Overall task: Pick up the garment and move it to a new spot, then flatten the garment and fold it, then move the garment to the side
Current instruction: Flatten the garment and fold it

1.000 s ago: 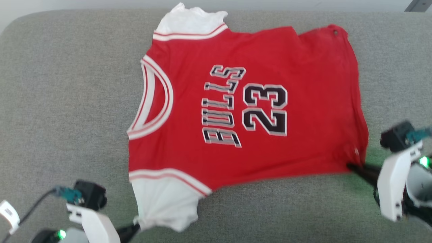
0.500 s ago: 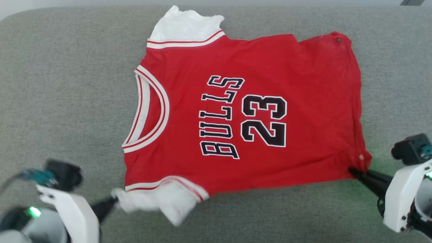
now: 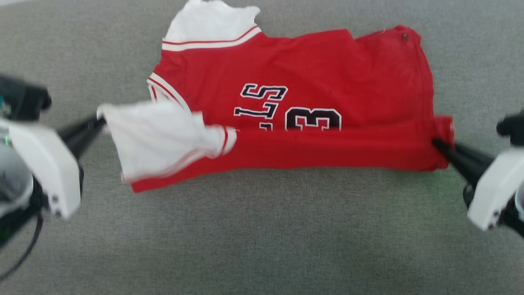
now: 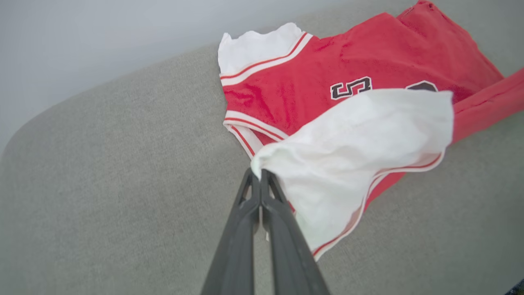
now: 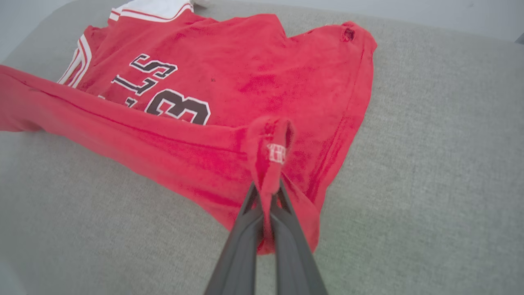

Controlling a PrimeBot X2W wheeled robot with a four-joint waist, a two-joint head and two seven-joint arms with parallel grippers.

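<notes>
The garment (image 3: 311, 69) is a red jersey with black lettering, lying across the grey cushion with its near edge lifted and folded over toward the far side, hiding the lower half of the letters and number. My left gripper (image 3: 100, 120) is shut on the white sleeve (image 3: 155, 135), which hangs raised at the left; the left wrist view has that white sleeve (image 4: 356, 135) bunched at my left gripper (image 4: 258, 173). My right gripper (image 3: 437, 143) is shut on the red hem corner (image 3: 444, 127); in the right wrist view that hem corner (image 5: 270, 151) drapes over my right gripper (image 5: 266, 192).
The grey cushion (image 3: 262, 237) stretches wide on all sides of the jersey, with open fabric along its near part. A pale wall (image 4: 102, 37) rises behind the cushion's rounded far edge.
Both grippers have lifted and carried the jersey's near edge toward the far side, folding it over the lettering. The head camera has also shifted.
</notes>
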